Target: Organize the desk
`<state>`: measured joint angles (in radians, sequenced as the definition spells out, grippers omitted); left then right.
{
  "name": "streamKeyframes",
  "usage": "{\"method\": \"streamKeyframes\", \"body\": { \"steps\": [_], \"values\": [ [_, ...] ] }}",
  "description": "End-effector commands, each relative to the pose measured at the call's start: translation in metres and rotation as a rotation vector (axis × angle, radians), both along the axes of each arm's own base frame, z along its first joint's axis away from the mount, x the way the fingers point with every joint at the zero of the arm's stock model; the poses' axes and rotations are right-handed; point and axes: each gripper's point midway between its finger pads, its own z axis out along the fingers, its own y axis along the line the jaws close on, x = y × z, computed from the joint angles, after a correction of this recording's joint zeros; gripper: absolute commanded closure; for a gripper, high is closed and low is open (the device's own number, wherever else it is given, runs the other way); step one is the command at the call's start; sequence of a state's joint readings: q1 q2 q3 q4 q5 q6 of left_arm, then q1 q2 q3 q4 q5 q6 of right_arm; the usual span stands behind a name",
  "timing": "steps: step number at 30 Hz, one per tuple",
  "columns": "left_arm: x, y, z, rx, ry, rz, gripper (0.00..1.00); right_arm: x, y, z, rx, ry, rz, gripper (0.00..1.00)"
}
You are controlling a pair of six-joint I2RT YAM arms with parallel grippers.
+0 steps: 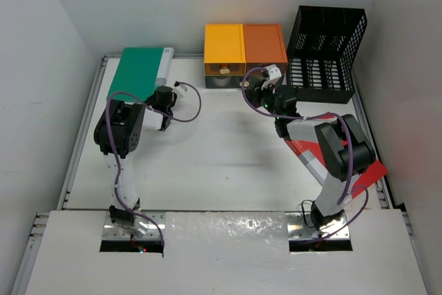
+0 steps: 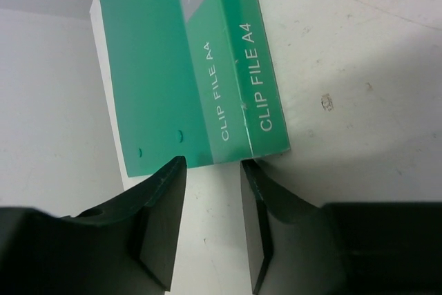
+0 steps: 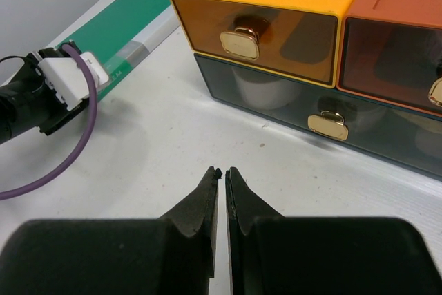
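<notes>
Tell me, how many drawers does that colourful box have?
3. The yellow drawer is top left, the orange drawer is top right beside it, and the wide dark grey drawer sits underneath both. The top view shows the whole box, so no more are hidden.

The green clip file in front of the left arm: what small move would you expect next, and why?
Probably a short push forward: the left fingers stand apart just short of the green clip file, their gap lined up with its near spine end, nothing gripped yet.
</notes>
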<state>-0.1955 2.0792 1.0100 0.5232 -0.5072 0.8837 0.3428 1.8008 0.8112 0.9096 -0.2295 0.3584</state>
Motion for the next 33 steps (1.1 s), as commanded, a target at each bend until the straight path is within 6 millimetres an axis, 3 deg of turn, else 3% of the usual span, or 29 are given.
{"method": "streamKeyframes", "body": {
  "steps": [1, 4, 9, 19, 33],
  "values": [
    [0.001, -0.009, 0.031, -0.037, -0.077, -0.017, 0.64, 0.002, 0.006, 0.016, 0.008, -0.047, 0.027, 0.94],
    [0.0, -0.008, 0.048, -0.05, -0.118, -0.009, 0.63, 0.001, 0.007, 0.016, 0.009, -0.046, 0.034, 0.94],
    [0.004, -0.011, 0.051, -0.069, -0.124, -0.012, 0.63, 0.001, 0.009, 0.015, 0.013, -0.04, 0.04, 0.94],
    [0.004, -0.011, 0.021, -0.046, -0.038, -0.008, 0.64, -0.001, 0.007, 0.019, -0.001, -0.054, 0.041, 0.94],
    [0.025, -0.006, 0.018, 0.002, -0.071, 0.026, 0.65, -0.006, 0.006, 0.018, -0.008, -0.053, 0.045, 0.94]
  ]
}}
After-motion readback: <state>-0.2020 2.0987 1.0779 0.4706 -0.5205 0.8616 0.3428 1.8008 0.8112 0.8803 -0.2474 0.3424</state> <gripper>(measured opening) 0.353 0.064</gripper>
